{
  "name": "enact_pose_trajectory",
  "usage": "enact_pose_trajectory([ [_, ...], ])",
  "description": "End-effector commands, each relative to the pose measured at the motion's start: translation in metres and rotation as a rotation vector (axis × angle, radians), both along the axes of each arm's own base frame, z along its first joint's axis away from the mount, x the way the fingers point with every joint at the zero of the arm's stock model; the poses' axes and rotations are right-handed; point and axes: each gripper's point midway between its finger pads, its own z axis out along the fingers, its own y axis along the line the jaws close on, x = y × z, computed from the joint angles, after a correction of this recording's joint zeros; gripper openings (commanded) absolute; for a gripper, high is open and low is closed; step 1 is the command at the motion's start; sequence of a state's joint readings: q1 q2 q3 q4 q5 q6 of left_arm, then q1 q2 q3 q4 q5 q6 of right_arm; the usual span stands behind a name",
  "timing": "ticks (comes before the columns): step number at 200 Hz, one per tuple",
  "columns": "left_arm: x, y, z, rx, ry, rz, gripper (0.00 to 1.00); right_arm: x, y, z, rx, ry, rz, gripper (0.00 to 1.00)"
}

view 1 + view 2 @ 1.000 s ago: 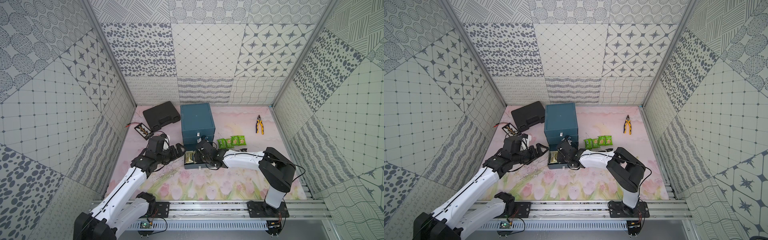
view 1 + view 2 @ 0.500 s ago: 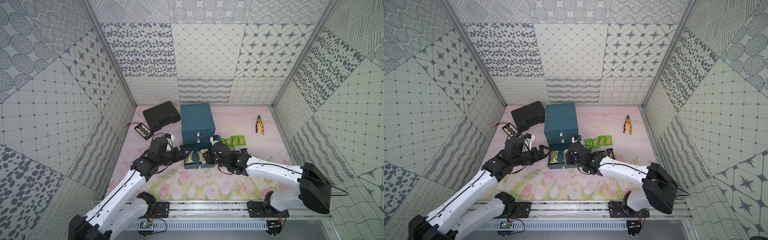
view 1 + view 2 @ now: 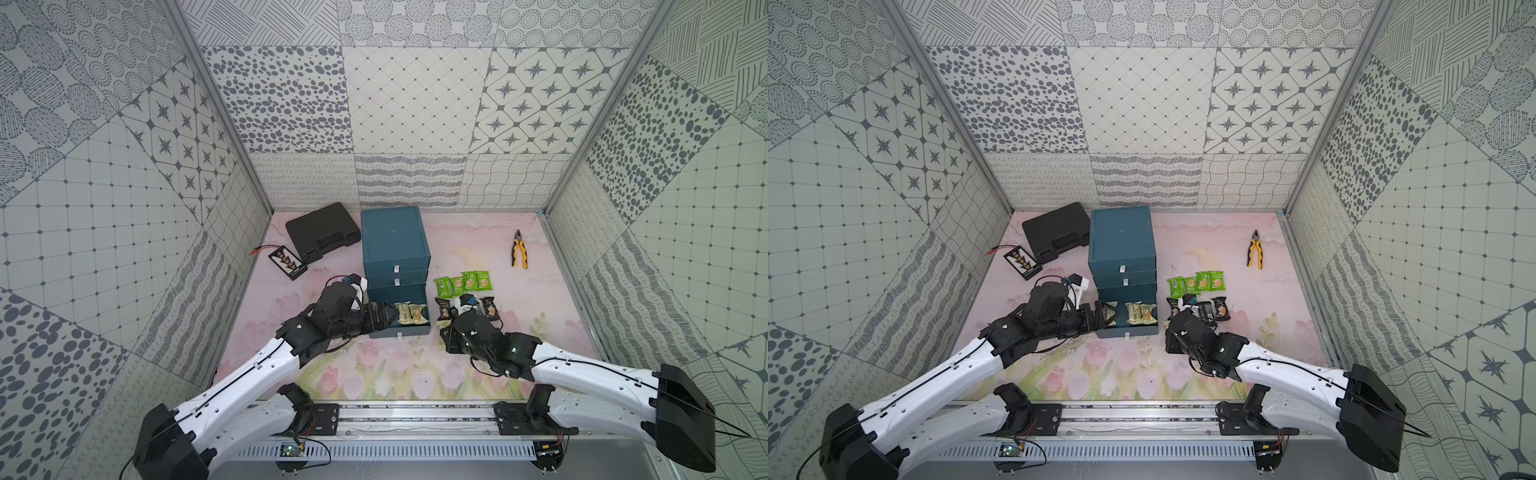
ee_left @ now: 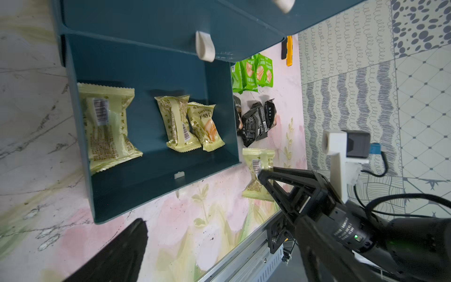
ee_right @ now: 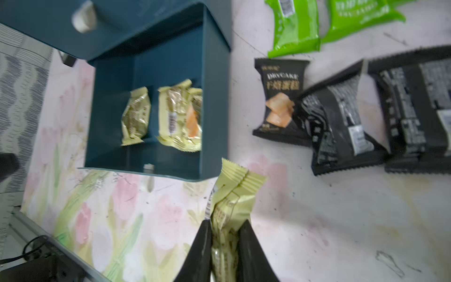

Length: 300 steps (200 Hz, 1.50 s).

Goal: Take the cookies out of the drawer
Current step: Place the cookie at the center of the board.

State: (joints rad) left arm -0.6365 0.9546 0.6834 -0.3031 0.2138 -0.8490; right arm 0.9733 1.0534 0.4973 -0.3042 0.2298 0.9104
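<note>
Right pincer (image 5: 226,222) tight on a pale cookie packet (image 5: 234,195) over pink floral tabletop (image 5: 317,219) between patterned walls (image 3: 415,104); left pincer (image 3: 378,319) unclear

Pale cookies (image 4: 107,127) inside open drawer (image 4: 146,73)

Robot lab: a data-collection booth, not a home or shop. Cues:

- **Walls:** the walls (image 3: 395,104) on three sides are printed grey pattern panels, held in bare metal posts (image 3: 216,108).
- **Rig:** two white-and-black robot arms (image 3: 253,370) are mounted on a metal rail (image 3: 415,417) along the front edge. A slotted cable duct (image 3: 395,451) runs below it, with a bare circuit board (image 3: 289,449) and loose wires showing. A camera on a white bracket (image 4: 346,146) rides on one arm's wrist.
- **Floor:** a printed floral mat (image 3: 395,374).
- **Props on the mat:** blue drawer unit (image 3: 394,237), black tool case (image 3: 322,230), yellow-handled pliers (image 3: 519,251) and snack packets (image 3: 463,283).
- **Lighting:** flat and even.
</note>
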Motion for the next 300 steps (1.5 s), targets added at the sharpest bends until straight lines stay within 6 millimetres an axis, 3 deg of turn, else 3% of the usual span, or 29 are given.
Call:
enact_pose_trajectory([
  [1, 0.010, -0.012, 0.009, -0.018, -0.057, 0.019, 0.99, 0.004, -0.007, -0.008, 0.008, 0.001, -0.049, 0.13],
  [47, 0.012, -0.015, 0.010, 0.007, -0.060, 0.009, 0.99, 0.008, -0.005, -0.035, 0.052, 0.043, -0.057, 0.13],
  [123, 0.016, -0.014, 0.006, 0.032, -0.057, 0.019, 0.99, 0.015, 0.001, -0.044, 0.057, 0.055, -0.050, 0.14],
  [152, 0.016, -0.007, 0.004, 0.063, -0.060, 0.040, 0.99, 0.014, -0.007, -0.050, 0.029, 0.062, -0.078, 0.21],
  [179, 0.014, 0.000, 0.000, 0.094, -0.069, 0.047, 0.99, 0.013, -0.014, -0.051, 0.000, 0.069, -0.097, 0.40],
  [202, 0.014, 0.005, -0.003, 0.126, -0.073, 0.050, 0.99, 0.013, -0.018, -0.046, -0.024, 0.068, -0.102, 0.55],
  [300, 0.017, 0.042, -0.001, 0.184, -0.095, 0.122, 0.99, 0.019, -0.023, 0.000, -0.057, -0.006, -0.083, 0.56],
])
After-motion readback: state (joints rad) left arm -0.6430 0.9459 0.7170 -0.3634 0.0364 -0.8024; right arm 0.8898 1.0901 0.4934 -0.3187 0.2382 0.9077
